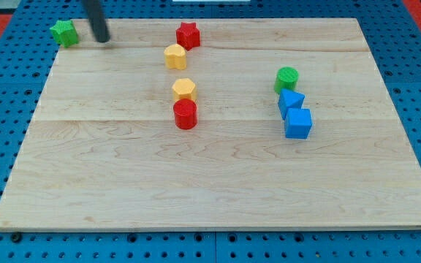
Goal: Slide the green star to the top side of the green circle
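At the board's [218, 183] top-left corner, our tip [104, 39] bare, pinching nothing, just right of the green star [63, 32], green circle [286, 77] far right above two blue blocks [294, 113].

The green star [63, 32] sits flat at the worktop's [210, 183] top-left corner, just to the view's left of the tip [104, 39], not touching it. The green circle [286, 78], a short upright cylinder, stands well apart toward the view's right, lower than the tip.

Pale wooden board [218, 183] carries green star [63, 32], green circle [286, 77], red, yellow and blue blocks
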Available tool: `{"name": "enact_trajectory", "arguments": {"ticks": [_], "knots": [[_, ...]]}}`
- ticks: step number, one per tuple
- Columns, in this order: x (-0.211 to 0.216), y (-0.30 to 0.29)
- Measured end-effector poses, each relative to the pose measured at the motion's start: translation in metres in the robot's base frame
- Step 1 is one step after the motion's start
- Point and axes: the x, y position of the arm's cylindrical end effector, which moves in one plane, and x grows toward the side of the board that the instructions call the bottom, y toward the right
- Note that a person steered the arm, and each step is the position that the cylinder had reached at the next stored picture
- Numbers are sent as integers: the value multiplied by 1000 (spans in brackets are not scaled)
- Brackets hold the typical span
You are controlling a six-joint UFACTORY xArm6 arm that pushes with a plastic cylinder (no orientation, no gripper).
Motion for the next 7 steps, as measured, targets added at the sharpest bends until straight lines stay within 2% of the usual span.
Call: {"name": "enact_trajectory", "arguments": {"ticks": [1, 2, 3, 4, 5, 6, 7], "knots": [[-43, -3], [-43, -22], [-44, -111], [-43, -130], [3, -127], [10, -72], [45, -31]]}}
